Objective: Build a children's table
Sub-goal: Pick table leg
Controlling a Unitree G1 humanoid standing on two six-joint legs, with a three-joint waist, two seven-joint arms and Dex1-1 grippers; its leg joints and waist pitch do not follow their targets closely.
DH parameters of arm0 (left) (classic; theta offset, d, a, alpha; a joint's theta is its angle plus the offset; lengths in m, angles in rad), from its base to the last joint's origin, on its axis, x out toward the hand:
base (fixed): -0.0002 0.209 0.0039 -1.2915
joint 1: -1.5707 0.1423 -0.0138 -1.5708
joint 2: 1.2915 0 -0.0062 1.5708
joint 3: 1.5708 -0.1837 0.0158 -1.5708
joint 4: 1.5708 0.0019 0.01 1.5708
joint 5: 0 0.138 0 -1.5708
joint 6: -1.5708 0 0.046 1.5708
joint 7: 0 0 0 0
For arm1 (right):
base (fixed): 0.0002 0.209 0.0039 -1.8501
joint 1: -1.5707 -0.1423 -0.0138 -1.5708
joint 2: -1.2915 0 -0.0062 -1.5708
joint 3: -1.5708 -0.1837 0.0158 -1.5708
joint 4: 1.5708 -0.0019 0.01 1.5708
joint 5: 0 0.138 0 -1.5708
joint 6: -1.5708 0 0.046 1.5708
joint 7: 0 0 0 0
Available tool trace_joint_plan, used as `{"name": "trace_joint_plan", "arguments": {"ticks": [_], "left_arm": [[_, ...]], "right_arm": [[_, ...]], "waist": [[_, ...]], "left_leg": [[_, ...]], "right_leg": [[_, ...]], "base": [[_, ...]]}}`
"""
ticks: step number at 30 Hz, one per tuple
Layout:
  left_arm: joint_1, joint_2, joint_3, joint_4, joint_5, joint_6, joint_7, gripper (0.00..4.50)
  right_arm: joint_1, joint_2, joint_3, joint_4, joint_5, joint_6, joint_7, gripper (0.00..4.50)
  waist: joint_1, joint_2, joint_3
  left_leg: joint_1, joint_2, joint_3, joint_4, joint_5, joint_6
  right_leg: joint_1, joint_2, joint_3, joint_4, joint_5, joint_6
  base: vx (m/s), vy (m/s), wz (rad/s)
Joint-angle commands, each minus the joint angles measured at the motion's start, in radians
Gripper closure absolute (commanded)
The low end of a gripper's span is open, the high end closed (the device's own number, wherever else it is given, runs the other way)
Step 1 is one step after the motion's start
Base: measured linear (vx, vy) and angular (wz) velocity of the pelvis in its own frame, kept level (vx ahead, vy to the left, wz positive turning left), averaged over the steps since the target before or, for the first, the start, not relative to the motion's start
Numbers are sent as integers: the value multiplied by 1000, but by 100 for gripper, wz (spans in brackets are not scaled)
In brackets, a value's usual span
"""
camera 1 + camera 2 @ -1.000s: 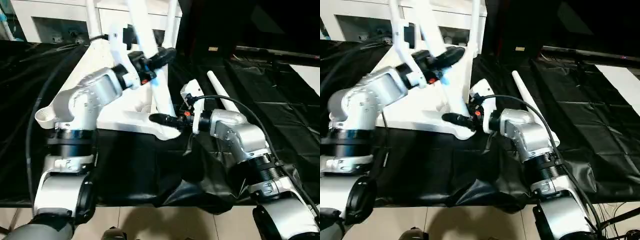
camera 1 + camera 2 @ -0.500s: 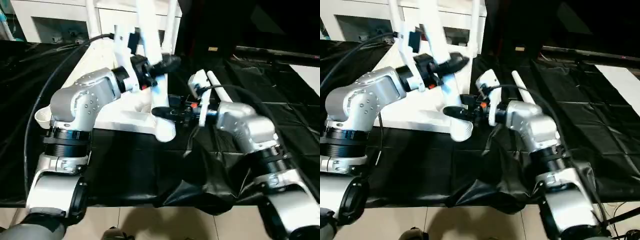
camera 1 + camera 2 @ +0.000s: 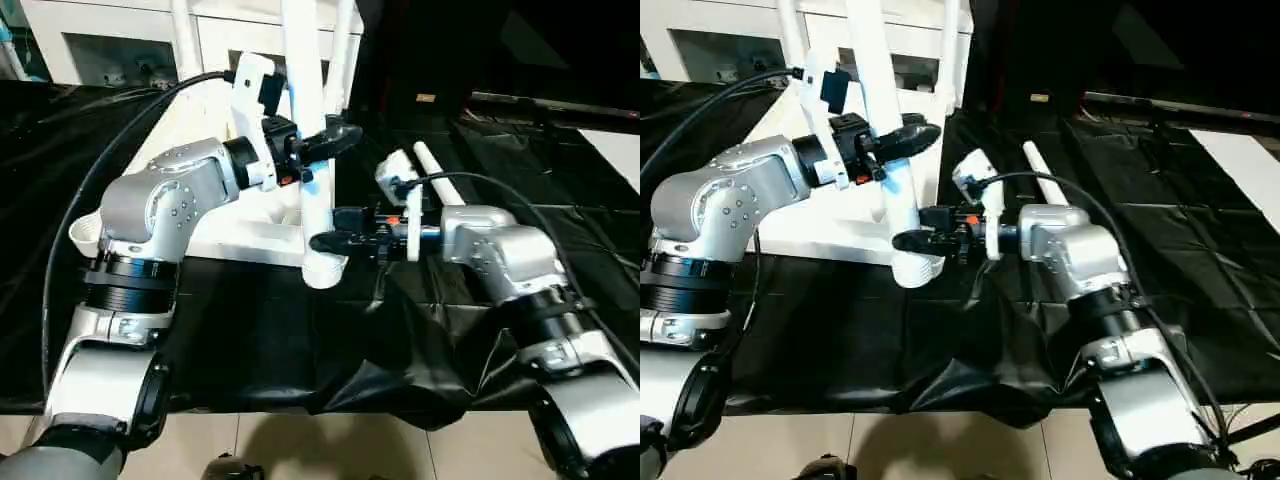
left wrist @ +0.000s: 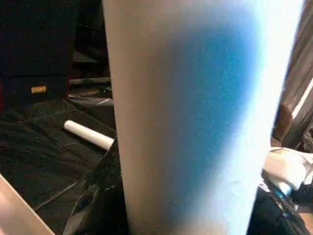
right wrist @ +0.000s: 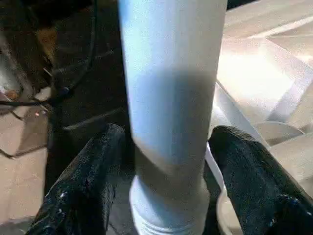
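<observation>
Left gripper [image 3: 318,142] clamped on upright white leg [image 3: 315,190], partway up the tube. Right gripper [image 3: 338,228] lower down, near the leg's collared foot end; fingers [image 5: 88,171] spread either side of the tube with gaps visible in the right wrist view, so open, not gripping. Black-draped work table [image 3: 250,330] under everything. White tabletop [image 3: 240,215] lying underside up, far-left of the held leg; two legs already standing from its far corners, near-left corner socket [image 3: 88,232] empty. Held leg's long axis near vertical, foot end hanging just past the tabletop's near right corner, apparently off the socket rather than seated in it, though that socket is hidden behind the leg. Judged next: shift the foot end back toward the tabletop and press down along the axis. Left arm carries the load; right arm nearer the socket end, placed to guide. Spare leg [image 3: 445,187] lying flat on the cloth beyond the right forearm.
</observation>
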Motion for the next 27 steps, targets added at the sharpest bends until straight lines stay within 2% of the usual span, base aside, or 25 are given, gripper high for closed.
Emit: {"name": "trace_joint_plan", "arguments": {"ticks": [1, 6, 14, 20, 22, 24, 25, 27], "left_arm": [[-26, -4, -13, -38, 3, 1, -18, 273], [-28, -5, -19, -36, 3, 3, -30, 273], [-26, -3, -36, -42, 5, 5, -55, 273], [-30, -4, -39, -37, 10, 3, -64, 273], [-31, -3, -40, -36, 11, 2, -67, 273], [-32, -3, -42, -32, 11, 0, -71, 273], [-33, -4, -42, -32, 10, 0, -72, 273], [-33, -4, -42, -32, 10, 1, -73, 274]], "right_arm": [[-19, -3, 10, 16, -21, -20, -11, 144], [-19, 8, 14, 20, -15, -22, -9, 144], [-20, 24, -16, 17, 14, -1, 4, 144], [-14, 24, -4, 20, 1, -8, 7, 144], [-13, 24, -4, 20, 0, -7, 8, 179], [-8, 22, -4, 18, 4, 2, 12, 184], [-6, 22, -4, 18, 8, 6, 11, 210], [-6, 22, -3, 19, 12, 9, 12, 219]], "waist": [[0, 2, -83], [0, 3, -84], [0, 6, -85], [0, 9, -85], [0, 9, -85], [0, 9, -85], [0, 9, -85], [0, 9, -85]], "left_leg": [[18, 12, 3, -63, -120, -15], [18, 11, 3, -63, -124, -17], [19, 11, 2, -64, -126, -16], [19, 11, 2, -64, -127, -19], [19, 11, 2, -64, -127, -20], [19, 11, 2, -64, -132, -20], [19, 11, 2, -64, -131, -20], [19, 11, 2, -64, -126, -18]], "right_leg": [[58, -75, 46, -69, -101, -182], [59, -75, 47, -69, -98, -179], [60, -73, 47, -66, -73, -189], [60, -73, 47, -67, -69, -191], [60, -72, 46, -66, -62, -194], [61, -73, 46, -67, -70, -193], [61, -73, 47, -67, -66, -193], [61, -72, 46, -65, -57, -196]], "base": [[0, 0, 0], [0, 0, 0], [0, 0, 0], [0, 0, 0], [0, 0, 0], [0, 0, 0], [0, 0, 0], [0, 0, 0]]}}
